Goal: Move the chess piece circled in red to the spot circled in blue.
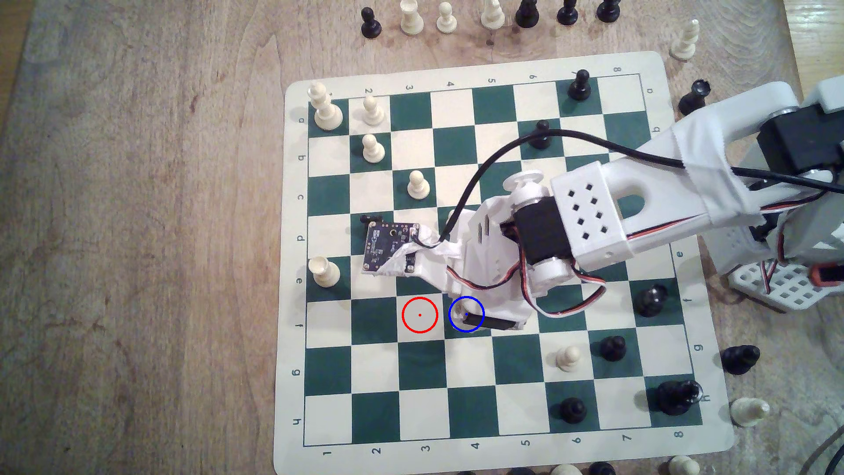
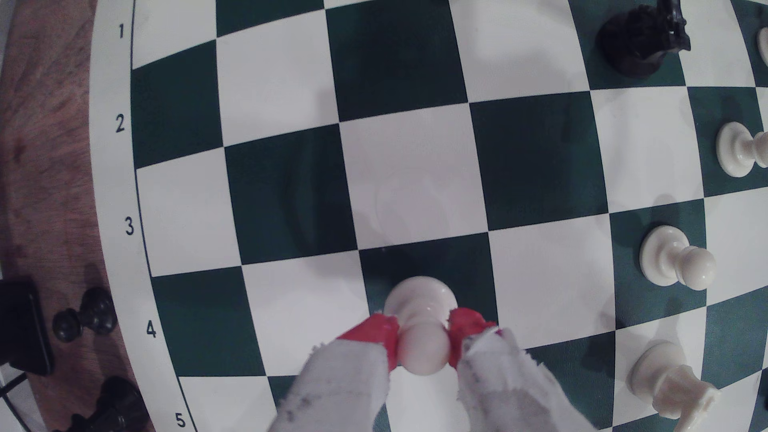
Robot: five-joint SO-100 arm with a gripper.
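Cream pawn (image 2: 420,309) pinched in hand (image 2: 423,340).

Small cream-white plastic pawn (image 2: 420,320) with a round ball head, narrow neck and flared round base: upright, clamped at head and neck between the two red-tipped fingers (image 2: 384,336) of the pincer (image 2: 423,347), its base over a dark green square. Whether the base touches the board cannot be told. Target spot (image 1: 466,314), a dark green board square marked with a thin blue ring: directly beneath the pincer's tip in the exterior view, partly covered by it.
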